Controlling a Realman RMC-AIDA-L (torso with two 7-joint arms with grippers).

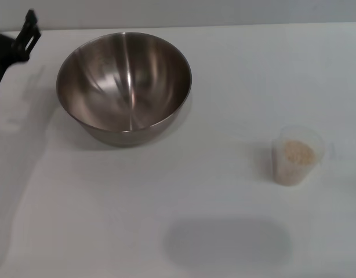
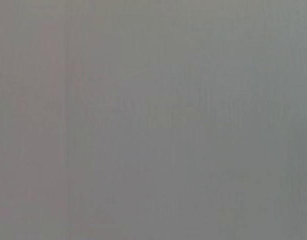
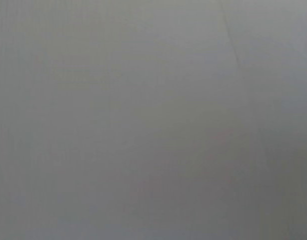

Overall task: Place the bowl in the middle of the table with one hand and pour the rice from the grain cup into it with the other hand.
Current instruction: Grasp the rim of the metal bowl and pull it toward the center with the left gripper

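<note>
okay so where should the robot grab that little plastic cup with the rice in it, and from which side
Grip the grain cup around its tapered wall, about mid-height, jaws horizontal. It stands upright and apart from the bowl, on the robot's right side of the table, so the right arm probably suits best, coming in level from the right. A side hold keeps the open top and the rice unblocked for pouring.
</note>
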